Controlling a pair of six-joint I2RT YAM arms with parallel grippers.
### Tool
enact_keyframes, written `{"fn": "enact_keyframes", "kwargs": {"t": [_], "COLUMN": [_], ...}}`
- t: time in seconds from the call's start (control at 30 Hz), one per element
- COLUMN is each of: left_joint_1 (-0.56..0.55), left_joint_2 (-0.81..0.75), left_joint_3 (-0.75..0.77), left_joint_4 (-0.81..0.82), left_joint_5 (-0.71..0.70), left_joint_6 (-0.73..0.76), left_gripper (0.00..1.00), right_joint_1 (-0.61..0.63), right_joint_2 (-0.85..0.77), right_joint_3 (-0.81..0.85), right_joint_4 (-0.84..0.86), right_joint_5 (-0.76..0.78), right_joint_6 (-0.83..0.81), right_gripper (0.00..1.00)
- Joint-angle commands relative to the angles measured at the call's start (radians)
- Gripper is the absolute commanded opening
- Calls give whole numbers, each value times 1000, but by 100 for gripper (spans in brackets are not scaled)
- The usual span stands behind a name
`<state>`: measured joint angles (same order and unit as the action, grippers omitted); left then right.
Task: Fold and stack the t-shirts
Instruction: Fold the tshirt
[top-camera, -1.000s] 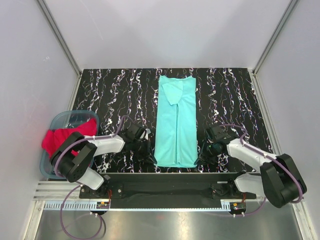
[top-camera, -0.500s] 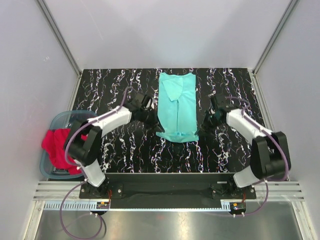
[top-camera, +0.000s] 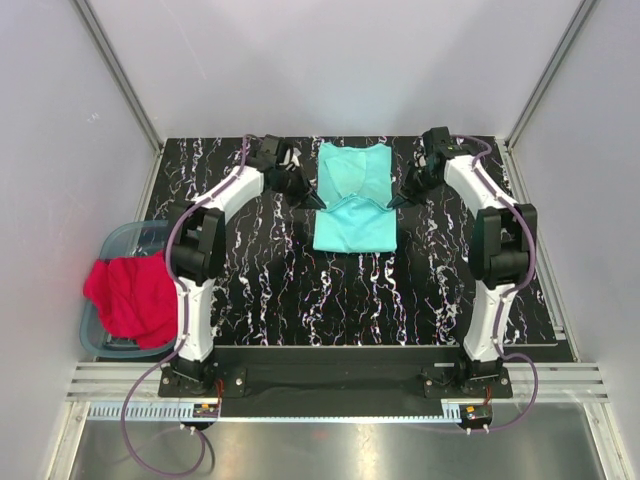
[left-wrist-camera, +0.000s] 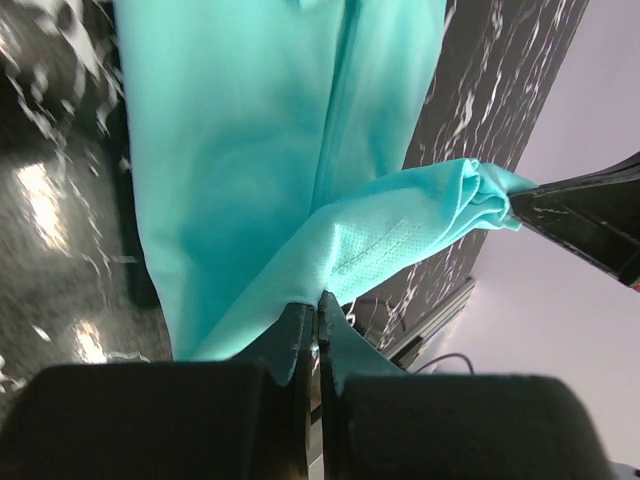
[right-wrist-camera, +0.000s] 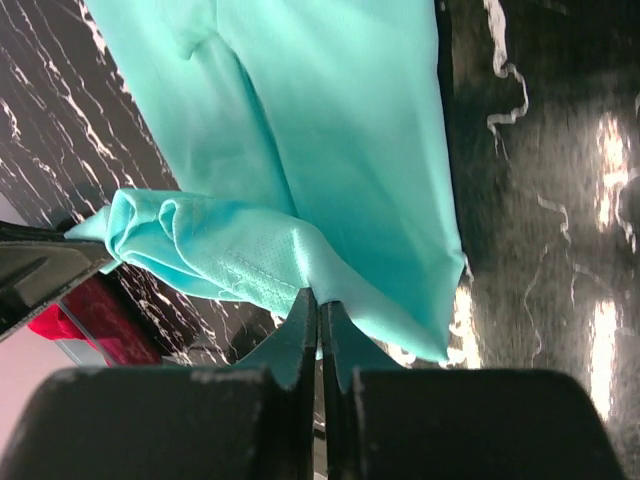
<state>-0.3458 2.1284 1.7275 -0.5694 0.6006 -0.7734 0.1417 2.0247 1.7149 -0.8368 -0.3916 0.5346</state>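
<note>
Evidently the left gripper (top-camera: 310, 200) and right gripper (top-camera: 394, 202), both pinching the hem of the mint-teal t-shirt (top-camera: 352, 222), have swept it over, halving the length; the shirt lies well right of the tub (top-camera: 118, 238).

Black marbled table (top-camera: 250, 290), translucent blue tub (top-camera: 128, 236)

Mint t-shirt (top-camera: 352, 205) folded over on marbled table (top-camera: 250, 290), red t-shirt (top-camera: 125, 295) heaped on tub (top-camera: 125, 235)

A mint-teal t-shirt (top-camera: 352, 205) half-folded far across the table (top-camera: 250, 290); red t-shirt (top-camera: 128, 295) crumpled over the tub (top-camera: 125, 232)
</note>
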Motion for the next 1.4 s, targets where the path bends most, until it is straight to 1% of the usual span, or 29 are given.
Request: {"fn": "enact_keyframes", "kwargs": {"t": [0.0, 0.2, 0.3, 0.33, 0.4, 0.73, 0.83, 0.97, 1.0, 1.03, 1.1, 1.13, 1.17, 1.2, 1.23, 1.27, 1.3, 1.33, 1.37], "left_joint_1": [19, 33, 33, 34, 36, 50, 56, 57, 57, 57, 54, 51, 44, 38, 24, 16, 8, 1, -16], "left_joint_2": [60, 133, 162, 171, 174, 222, 237, 217, 203, 168, 130, 87, 65, 10, -20, -53, -114, -145, -175], "left_joint_3": [92, 142, 173, 167, 165, 179, 195, 187, 175, 132, 86, 29, 2, -37, -118, -167, -210, -254, -351], "left_joint_4": [25, 80, 85, 118, 146, 264, 279, 264, 247, 244, 240, 230, 218, 194, 190, 190, 190, 190, 195], "left_joint_5": [71, 100, 103, 99, 100, 103, 105, 96, 88, 84, 91, 93, 96, 91, 88, 87, 87, 85, 82], "left_joint_6": [-29, -66, -67, -81, -99, -167, -181, -172, -153, -145, -130, -118, -101, -68, -55, -44, -27, -21, -20], "left_gripper": [0, 0, 0, 0, 0, 0, 0, 0, 0, 0, 0, 0, 0, 0, 0, 0, 0, 0, 0], "right_joint_1": [-11, -27, -36, -45, -47, -71, -77, -79, -77, -76, -76, -76, -76, -74, -70, -59, -53, -44, -25], "right_joint_2": [69, 161, 181, 192, 203, 296, 325, 344, 333, 318, 250, 220, 159, 123, 85, 13, -21, -55, -123], "right_joint_3": [106, 204, 233, 242, 244, 356, 399, 431, 424, 381, 316, 234, 192, 99, 51, -1, -96, -141, -185], "right_joint_4": [-50, -54, -55, -35, -22, -9, -10, -71, -79, -79, -76, -70, -55, -47, -32, -10, -1, 2, 10], "right_joint_5": [-47, -69, -70, -70, -76, -119, -134, -147, -148, -148, -145, -142, -144, -145, -147, -148, -154, -153, -150], "right_joint_6": [-35, -39, -39, -36, -31, -24, -15, -15, -15, -13, -13, -16, -15, -12, -7, -7, -5, -11, -16], "right_gripper": [0, 0, 0, 0, 0, 0, 0, 0, 0, 0, 0, 0, 0, 0, 0, 0, 0, 0, 0]}}
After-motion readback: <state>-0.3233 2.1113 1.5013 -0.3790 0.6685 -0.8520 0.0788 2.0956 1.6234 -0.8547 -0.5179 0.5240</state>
